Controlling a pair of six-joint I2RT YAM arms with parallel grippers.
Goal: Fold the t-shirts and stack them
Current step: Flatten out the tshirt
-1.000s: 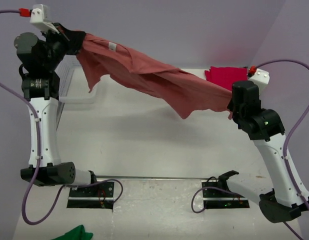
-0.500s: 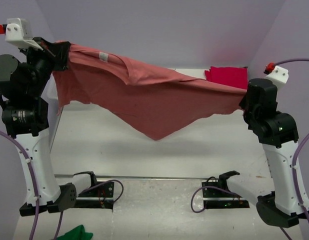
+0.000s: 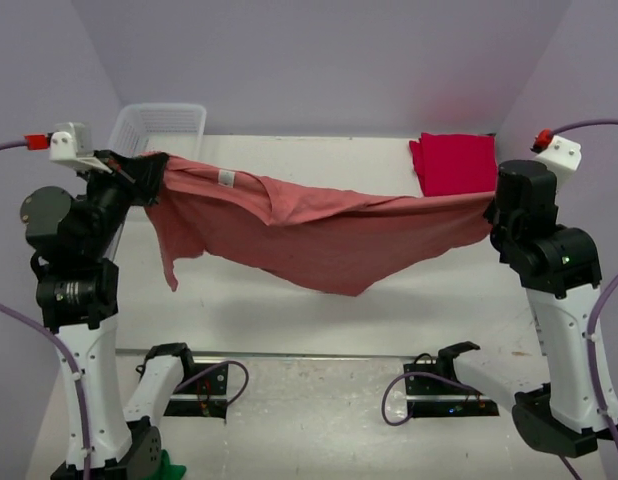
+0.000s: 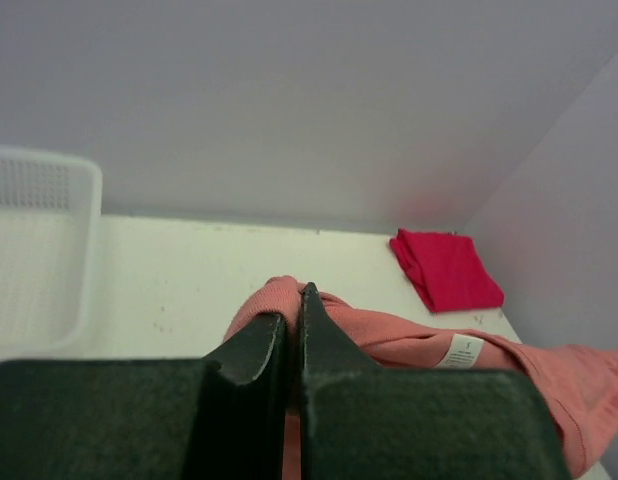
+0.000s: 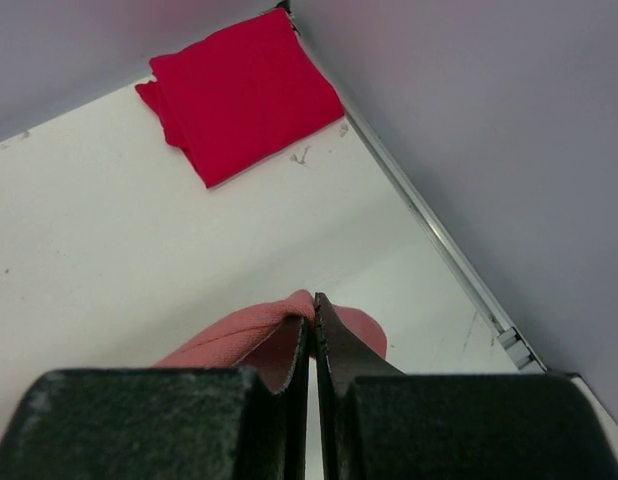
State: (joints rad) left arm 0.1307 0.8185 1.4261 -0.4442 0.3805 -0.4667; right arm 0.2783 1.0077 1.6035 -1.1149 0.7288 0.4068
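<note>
salmon t-shirt (image 3: 309,232) aloft, wrist-view tag (image 4: 461,352) perhaps S

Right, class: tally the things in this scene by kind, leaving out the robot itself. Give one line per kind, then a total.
T-shirts: 2 (the salmon-red t-shirt hanging above the table, and the crimson t-shirt folded at the far right)
Baskets: 1 (the white basket at the far left)
Small cloths: 1 (the green cloth at the near edge)
Total: 4

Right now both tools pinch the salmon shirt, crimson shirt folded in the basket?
No: the crimson shirt lies folded on the table, far right corner, not in the basket; top view shows it. The left tool and right tool do pinch the salmon shirt.
</note>
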